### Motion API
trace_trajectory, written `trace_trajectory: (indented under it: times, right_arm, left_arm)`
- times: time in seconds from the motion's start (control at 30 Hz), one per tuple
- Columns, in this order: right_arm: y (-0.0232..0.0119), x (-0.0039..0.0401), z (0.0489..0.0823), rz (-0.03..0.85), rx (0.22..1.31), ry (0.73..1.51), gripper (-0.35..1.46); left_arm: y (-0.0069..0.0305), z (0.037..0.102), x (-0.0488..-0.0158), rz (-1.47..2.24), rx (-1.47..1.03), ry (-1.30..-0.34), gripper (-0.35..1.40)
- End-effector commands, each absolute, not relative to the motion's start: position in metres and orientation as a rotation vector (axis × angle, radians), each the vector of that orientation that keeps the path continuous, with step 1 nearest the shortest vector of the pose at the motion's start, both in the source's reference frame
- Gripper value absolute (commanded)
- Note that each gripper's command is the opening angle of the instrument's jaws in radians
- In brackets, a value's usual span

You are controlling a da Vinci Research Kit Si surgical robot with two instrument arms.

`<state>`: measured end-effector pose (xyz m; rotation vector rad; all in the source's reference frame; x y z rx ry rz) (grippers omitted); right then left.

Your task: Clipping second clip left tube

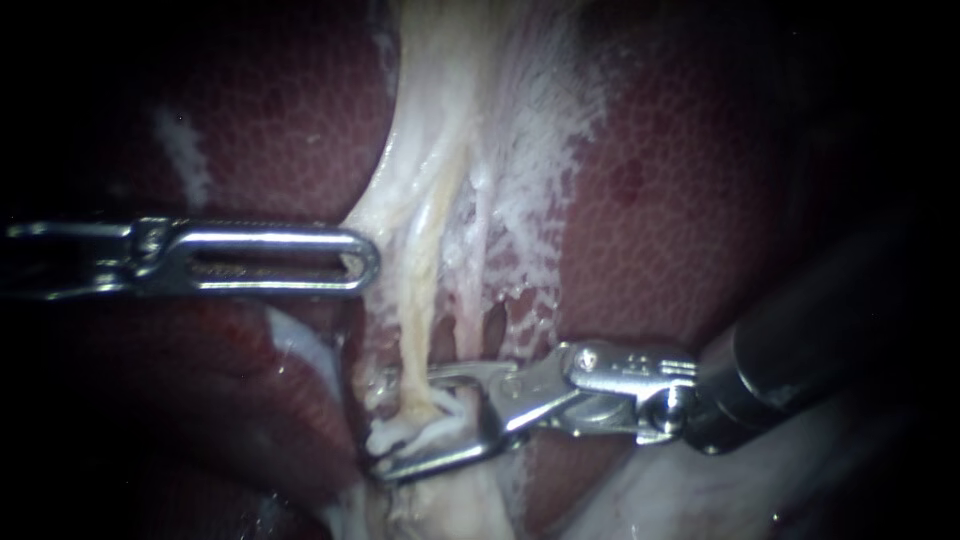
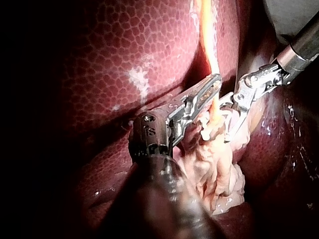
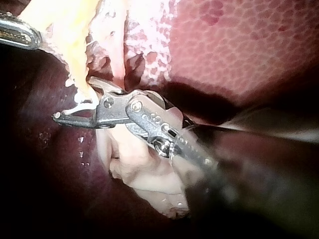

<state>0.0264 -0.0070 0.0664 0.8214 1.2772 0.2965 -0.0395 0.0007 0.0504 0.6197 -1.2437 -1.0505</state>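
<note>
The chief risk, as I judge it, is a clip that closes over only part of the left tube (image 1: 420, 300). The tube runs down between the jaws of the right instrument (image 1: 390, 425), bunched with frayed white tissue. If the hand shuts while that fluff is wedged in, the clip may seat on loose tissue or sit crooked. A pull sideways could also tear the thin tube, since the left instrument (image 1: 362, 262) lies against the same sheet of tissue further up the tube, beyond the hand's upper jaw. Whether it has hold of that tissue I cannot tell. The lower jaw lies close to the liver (image 1: 680, 200) and could nick it if pushed deeper. The hand is open, a clear gap between its jaws, straddling the tube and clamping nothing. A white bit within the gap may be a clip, but I cannot be sure. The instrument bends at its wrist so the hand lies crosswise to the tube, tips just past it.
</note>
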Motion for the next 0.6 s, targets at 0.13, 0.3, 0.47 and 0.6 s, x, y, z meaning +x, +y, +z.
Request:
trace_trajectory:
  times: [0.13, 0.3, 0.47, 0.6]
  right_arm:
    - [-0.0068, 0.0263, 0.0663, 0.297, 0.823, 1.277, 0.53]
    - [-0.0065, 0.0261, 0.0662, 0.307, 0.823, 1.275, 0.51]
    - [-0.0063, 0.026, 0.0664, 0.331, 0.832, 1.266, 0.46]
    - [-0.0062, 0.0258, 0.0666, 0.359, 0.793, 1.235, 0.02]
  left_arm:
    - [0.0006, 0.0504, -0.0395, -1.05, 0.619, -1.244, -0.35]
    - [0.0006, 0.0504, -0.0395, -1.05, 0.619, -1.244, -0.35]
    - [0.0006, 0.0505, -0.0395, -1.05, 0.619, -1.244, -0.35]
    - [0.0006, 0.0505, -0.0395, -1.05, 0.619, -1.244, -0.35]
